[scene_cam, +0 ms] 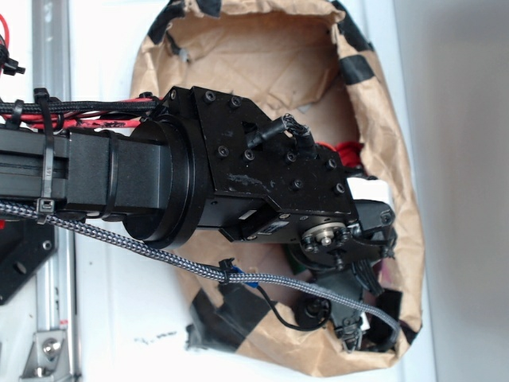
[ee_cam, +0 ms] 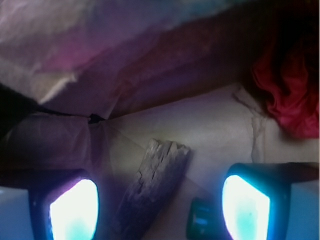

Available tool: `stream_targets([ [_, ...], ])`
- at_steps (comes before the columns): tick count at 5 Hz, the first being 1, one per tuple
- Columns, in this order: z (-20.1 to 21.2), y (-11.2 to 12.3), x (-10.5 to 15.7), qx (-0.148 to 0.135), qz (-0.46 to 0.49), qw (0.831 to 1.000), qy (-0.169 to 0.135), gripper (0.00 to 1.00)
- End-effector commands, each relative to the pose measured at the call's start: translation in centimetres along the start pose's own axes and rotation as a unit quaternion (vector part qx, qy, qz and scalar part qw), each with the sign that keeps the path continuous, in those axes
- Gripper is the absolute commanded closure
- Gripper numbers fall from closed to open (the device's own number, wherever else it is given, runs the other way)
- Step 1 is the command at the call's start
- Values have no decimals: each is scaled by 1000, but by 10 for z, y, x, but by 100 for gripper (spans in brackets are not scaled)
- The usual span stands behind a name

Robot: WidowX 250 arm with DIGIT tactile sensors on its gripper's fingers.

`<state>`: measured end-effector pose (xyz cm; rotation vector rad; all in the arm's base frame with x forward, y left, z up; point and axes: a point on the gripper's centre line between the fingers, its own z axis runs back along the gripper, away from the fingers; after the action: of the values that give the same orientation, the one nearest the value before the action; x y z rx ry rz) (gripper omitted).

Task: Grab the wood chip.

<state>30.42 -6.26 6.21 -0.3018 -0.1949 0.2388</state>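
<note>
Claw (ee_cam: pixel 160 205) fingers spread wide, wood chip (ee_cam: pixel 152 185) lying between them.

A crumpled brown paper bag (scene_cam: pixel 262 48) lies open on a white table (scene_cam: pixel 119 318), its rim patched with glossy black tape (scene_cam: pixel 362 68). One tape patch sits at the bag's upper right rim, another at its lower left edge beside the table's bare surface. Inside the bag, at its right side, a bright red, ruffled object (ee_cam: pixel 285 95) rests against the paper wall; what it is cannot be told. A small dark object with a bluish face (ee_cam: pixel 200 220) lies on the bag's creased paper floor. A metal rail (scene_cam: pixel 52 48) runs along the table's left edge.
</note>
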Motion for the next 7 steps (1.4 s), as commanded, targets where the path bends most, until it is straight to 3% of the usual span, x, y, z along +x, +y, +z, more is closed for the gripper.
stream_targets([
  [1,-6,-5,10,10,4,1000,-13,0],
  [2,-10,-8,-6,37,7,999,-10,0],
  [3,-17,-11,-17,111,7,994,-22,0],
  [5,-5,0,-10,103,34,994,-26,0],
  [7,-17,0,-1,78,27,997,-8,0],
])
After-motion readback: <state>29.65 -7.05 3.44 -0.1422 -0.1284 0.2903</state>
